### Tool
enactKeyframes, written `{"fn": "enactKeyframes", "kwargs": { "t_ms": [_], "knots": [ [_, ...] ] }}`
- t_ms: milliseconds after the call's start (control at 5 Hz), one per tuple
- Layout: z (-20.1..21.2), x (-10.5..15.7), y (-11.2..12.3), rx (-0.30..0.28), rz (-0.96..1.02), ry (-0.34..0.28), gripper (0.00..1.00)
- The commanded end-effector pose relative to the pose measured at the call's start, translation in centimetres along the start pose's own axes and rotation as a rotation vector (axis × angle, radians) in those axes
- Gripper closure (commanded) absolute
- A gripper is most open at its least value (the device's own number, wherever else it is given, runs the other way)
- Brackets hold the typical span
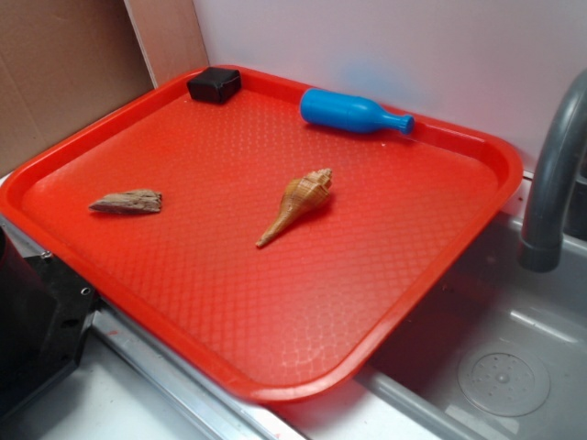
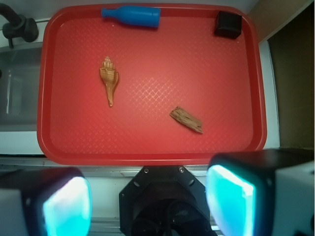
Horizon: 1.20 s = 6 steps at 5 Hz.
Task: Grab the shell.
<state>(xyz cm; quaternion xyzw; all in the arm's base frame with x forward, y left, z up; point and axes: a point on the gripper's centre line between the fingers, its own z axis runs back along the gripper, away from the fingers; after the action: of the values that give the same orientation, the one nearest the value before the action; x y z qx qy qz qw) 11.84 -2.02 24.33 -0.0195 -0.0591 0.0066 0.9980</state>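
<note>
**Red tray with shell, gripper standing off at the near edge**

Teal-glowing pads [image 2: 66, 209] of the gripper [image 2: 147, 209] are filling the bottom of the wrist view, one at lower left and one at lower right, blurred by closeness. The two fingers are standing wide apart with nothing between them, and below the gap the black base of the robot [image 2: 165, 199] is showing. The gripper is hanging short of the tray's near rim, well apart from everything on the tray.

Beyond it, the red plastic tray [image 2: 147, 155] is lying flat, its floor stamped with a diamond pattern. Nearest the gripper, a flat jagged grey-brown wood fragment [image 2: 186, 120] is resting right of centre in the wrist view. Farther in and to the left, the shell [image 2: 109, 78] is lying on its side on the tray floor, its ribbed tan-orange head pointing toward the far rim and its thin tail pointing back toward the gripper; it is touching nothing else. In the exterior view the shell [image 1: 298, 203] is sitting near the tray's middle, well apart from the wood fragment [image 1: 127, 202].

Along the far rim, a blue bottle [image 2: 132, 16] is lying on its side, and a small black block [image 2: 228, 24] is sitting in the far right corner. Left of the tray, a grey sink [image 2: 15, 88] with a dark faucet [image 2: 17, 27] is showing
</note>
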Motion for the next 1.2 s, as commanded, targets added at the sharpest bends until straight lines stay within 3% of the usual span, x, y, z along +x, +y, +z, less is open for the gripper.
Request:
{"fn": "enactKeyframes", "kwargs": {
  "t_ms": [0,200,400,600,1000],
  "knots": [
    [0.0,0.0,0.0,0.0,0.0,0.0,0.0],
    [-5.7,4.3,-2.6,0.092,0.012,0.079,0.0],
    [-10.4,7.2,-5.4,0.076,-0.047,-0.002,0.0],
    [-13.7,9.3,-6.9,0.011,-0.022,-0.047,0.0],
    [-19.5,11.5,-8.7,-0.015,-0.087,-0.03,0.0]
  ]
}}
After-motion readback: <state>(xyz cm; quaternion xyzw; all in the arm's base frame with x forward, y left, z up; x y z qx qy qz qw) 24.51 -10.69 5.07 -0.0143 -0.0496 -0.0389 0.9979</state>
